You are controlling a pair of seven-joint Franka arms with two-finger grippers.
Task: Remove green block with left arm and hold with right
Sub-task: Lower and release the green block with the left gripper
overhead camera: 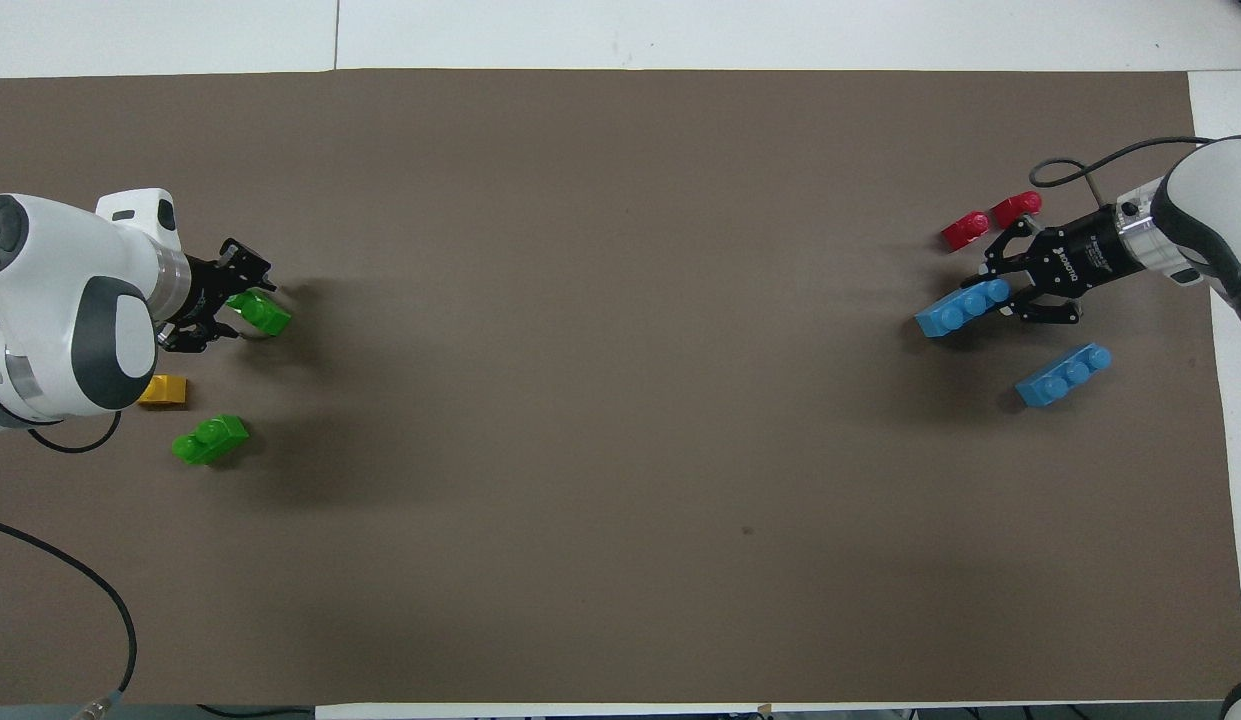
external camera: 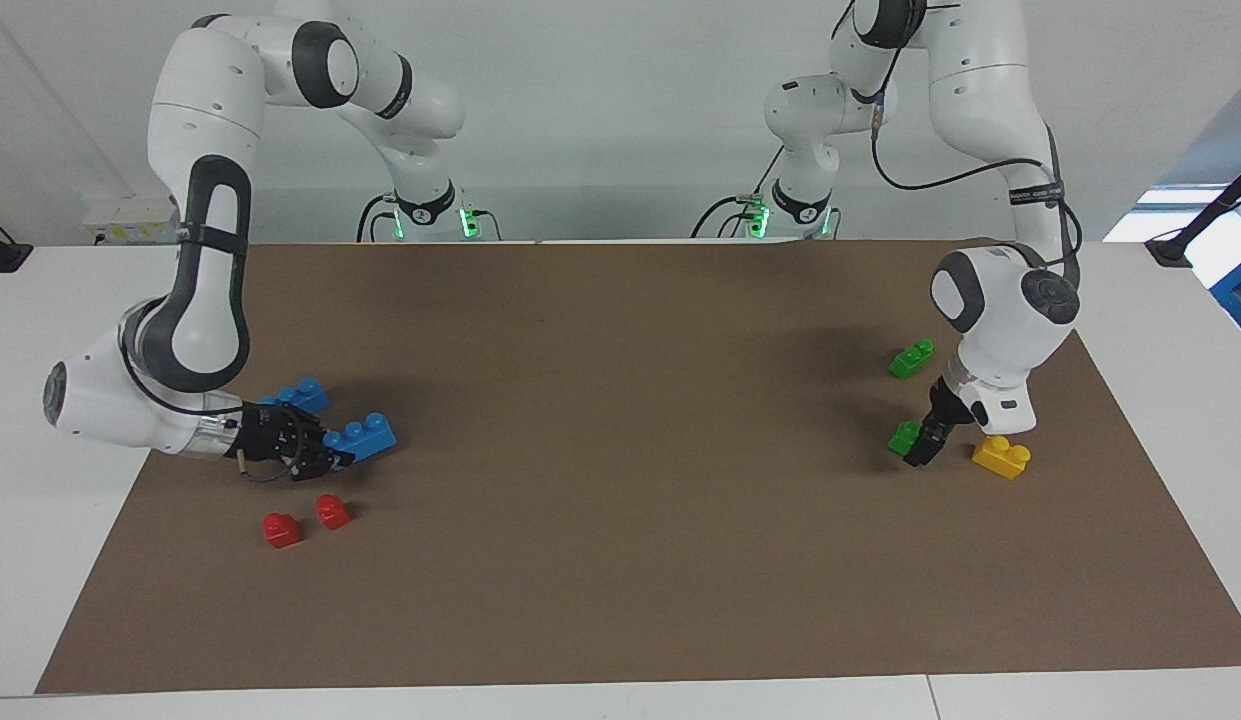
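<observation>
The green block (external camera: 902, 437) is bright green and chunky and sits low at the mat toward the left arm's end. My left gripper (external camera: 925, 447) is open around it; it also shows in the overhead view (overhead camera: 263, 314) between the fingertips of the left gripper (overhead camera: 238, 303). My right gripper (external camera: 315, 455) is low over the mat at the right arm's end. It is shut on one end of a blue three-stud brick (external camera: 362, 437), which tilts slightly; the overhead view shows the brick (overhead camera: 960, 308) and the right gripper (overhead camera: 1012, 290).
A second green two-stud brick (external camera: 912, 357) lies nearer to the robots than the green block. A yellow brick (external camera: 1002, 457) lies beside the left gripper. A second blue brick (external camera: 302, 394) and two red bricks (external camera: 281, 529) (external camera: 332, 511) lie by the right gripper.
</observation>
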